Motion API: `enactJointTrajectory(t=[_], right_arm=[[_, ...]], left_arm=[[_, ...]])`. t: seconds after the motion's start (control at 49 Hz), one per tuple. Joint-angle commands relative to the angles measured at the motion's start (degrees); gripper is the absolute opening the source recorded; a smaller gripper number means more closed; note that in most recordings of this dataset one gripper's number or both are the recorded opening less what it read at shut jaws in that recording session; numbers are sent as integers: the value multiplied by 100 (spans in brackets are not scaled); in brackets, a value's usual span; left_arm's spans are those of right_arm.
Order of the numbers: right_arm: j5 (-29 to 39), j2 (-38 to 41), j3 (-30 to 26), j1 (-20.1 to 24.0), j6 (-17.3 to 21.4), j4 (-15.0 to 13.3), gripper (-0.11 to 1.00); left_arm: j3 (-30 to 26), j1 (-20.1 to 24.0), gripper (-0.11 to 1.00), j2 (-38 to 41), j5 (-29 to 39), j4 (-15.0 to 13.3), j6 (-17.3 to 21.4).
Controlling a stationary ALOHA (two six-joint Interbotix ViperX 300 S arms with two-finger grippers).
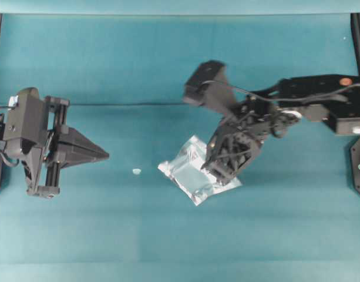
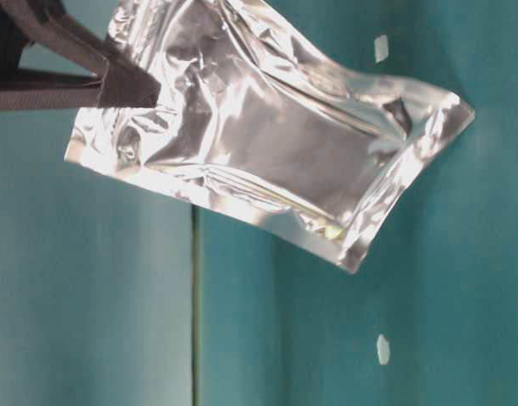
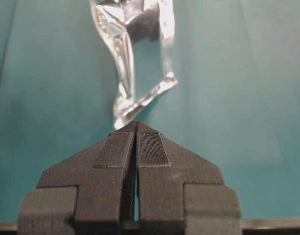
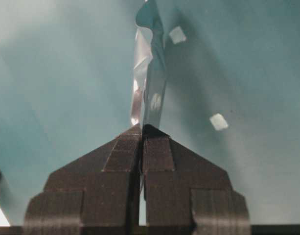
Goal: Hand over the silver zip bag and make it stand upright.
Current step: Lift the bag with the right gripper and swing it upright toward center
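Right gripper (image 4: 141, 128): fills the bottom of the right wrist view, jaws pressed together on an edge of the bag (image 4: 149, 73), which runs edge-on up the middle of that frame.
Bag: in the table-level view it hangs tilted across the upper half of the frame, one corner pinched by the dark fingers (image 2: 123, 85) at upper left, its lower corner pointing down right of centre. From overhead it sits just right of centre (image 1: 188, 167), partly under the right gripper (image 1: 226, 170).
Left gripper (image 3: 136, 128): jaws closed flat together, holding nothing; the bag (image 3: 125, 58) dangles beyond its tip, apart from it. Overhead it sits at the left edge (image 1: 103, 155), well apart from the bag.
Scraps: one white scrap (image 1: 137, 171) lies on the teal table (image 1: 168, 59) between left gripper and bag.
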Motion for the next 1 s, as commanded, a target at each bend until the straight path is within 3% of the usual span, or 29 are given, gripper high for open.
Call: enactJointTrajectory(t=[0.0,0.306,0.572,0.776,0.981], right_arm=[[396,123,-483,-9,-308,0,1],[1318,694,-1573,-9,-1169,9,1],[1564,879,-1881,-9,-2092,-35,1],[1564,967,-1942,18,-2347,-149,1],[1696,1099,-2083,53,-2566,-475,1]], left_arm=[[-53,26,-7,-26,-35,18,9],[-44,88,-7,-26,-26,18,9],[-9,105,-7,-26,-35,18,9],[-9,114,-7,-26,-35,18,0],[0,105,-7,-18,-35,18,0]])
